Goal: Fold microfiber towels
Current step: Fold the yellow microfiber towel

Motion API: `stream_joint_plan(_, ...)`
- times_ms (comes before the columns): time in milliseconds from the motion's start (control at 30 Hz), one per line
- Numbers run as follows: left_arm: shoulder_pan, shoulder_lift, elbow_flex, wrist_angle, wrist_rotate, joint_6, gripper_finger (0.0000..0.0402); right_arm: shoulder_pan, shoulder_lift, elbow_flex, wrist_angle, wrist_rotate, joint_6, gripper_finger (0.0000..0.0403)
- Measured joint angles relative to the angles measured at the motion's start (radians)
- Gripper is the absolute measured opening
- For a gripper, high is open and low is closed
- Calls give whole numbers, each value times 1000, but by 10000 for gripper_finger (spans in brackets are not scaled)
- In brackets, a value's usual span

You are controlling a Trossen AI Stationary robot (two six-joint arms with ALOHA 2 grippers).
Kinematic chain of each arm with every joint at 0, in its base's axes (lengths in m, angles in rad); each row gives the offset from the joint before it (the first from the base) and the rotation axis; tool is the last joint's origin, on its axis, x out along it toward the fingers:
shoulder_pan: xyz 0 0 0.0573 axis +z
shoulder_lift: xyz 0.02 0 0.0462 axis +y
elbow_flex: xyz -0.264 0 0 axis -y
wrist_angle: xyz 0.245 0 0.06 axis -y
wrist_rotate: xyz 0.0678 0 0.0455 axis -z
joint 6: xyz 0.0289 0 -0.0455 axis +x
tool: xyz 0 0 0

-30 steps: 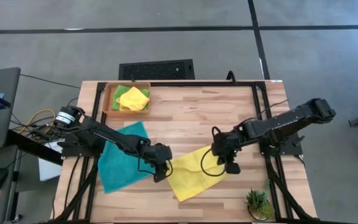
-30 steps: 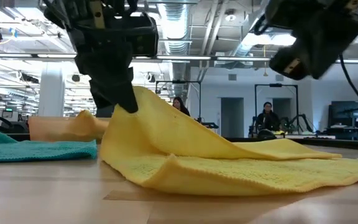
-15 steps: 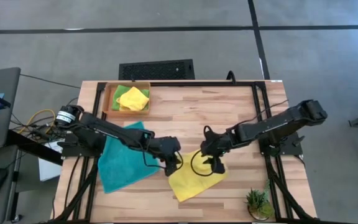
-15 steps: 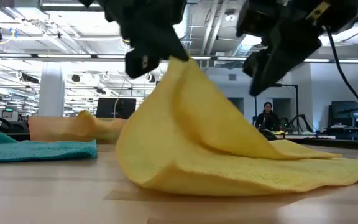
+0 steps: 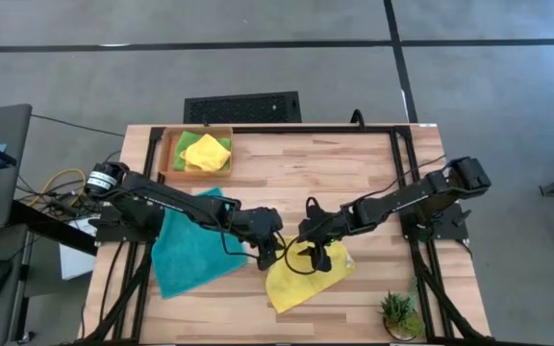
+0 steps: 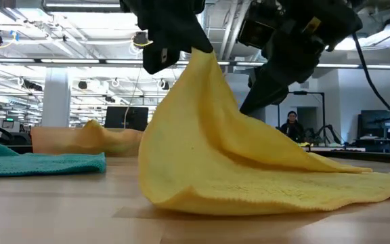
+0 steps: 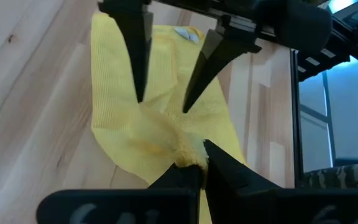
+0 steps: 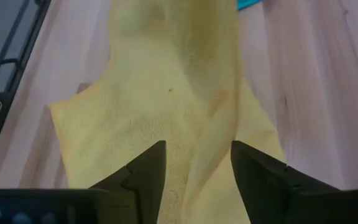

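Observation:
A yellow microfiber towel [image 5: 306,277] lies near the table's front middle, with one part drawn up into a peak [image 6: 198,64]. My left gripper [image 5: 272,250] is shut on that peak. My right gripper [image 5: 317,256] is open just right of it. Its fingers [image 8: 148,168] stand on either side of a raised ridge of the towel [image 8: 197,118]; whether they touch it I cannot tell. A teal towel [image 5: 188,252] lies flat at the left. A folded yellow towel [image 5: 207,152] and a lime green one [image 5: 183,142] sit in the orange tray [image 5: 169,165]. My left gripper pinches a bunched bit of the yellow towel [image 7: 180,151] between its two shut fingers, coming from above and from the table's left. That bit is lifted into a peak. The cloth falls away from it in slack folds, and its lower part [image 6: 263,193] rests on the table.
A small potted plant [image 5: 399,312] stands at the near right corner. Black frame rails [image 5: 404,163] run along the table's sides and far edge. Bare wood [image 5: 306,178] lies across the middle and far right. People [image 6: 292,127] are in the room behind.
My left gripper has carried the towel's pinched part up and toward the table's right, so the cloth now stands in a taller, narrower peak and covers less of the table. My right gripper has come toward the table's left and down, close beside the peak.

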State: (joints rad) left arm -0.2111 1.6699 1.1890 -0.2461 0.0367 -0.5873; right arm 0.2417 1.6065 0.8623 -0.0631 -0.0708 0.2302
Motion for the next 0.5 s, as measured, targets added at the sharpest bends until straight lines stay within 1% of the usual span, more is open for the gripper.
stream_joint_plan(500,0,0,9,-21,4,20,0,0,-6,0,-18,-4,-2,168)
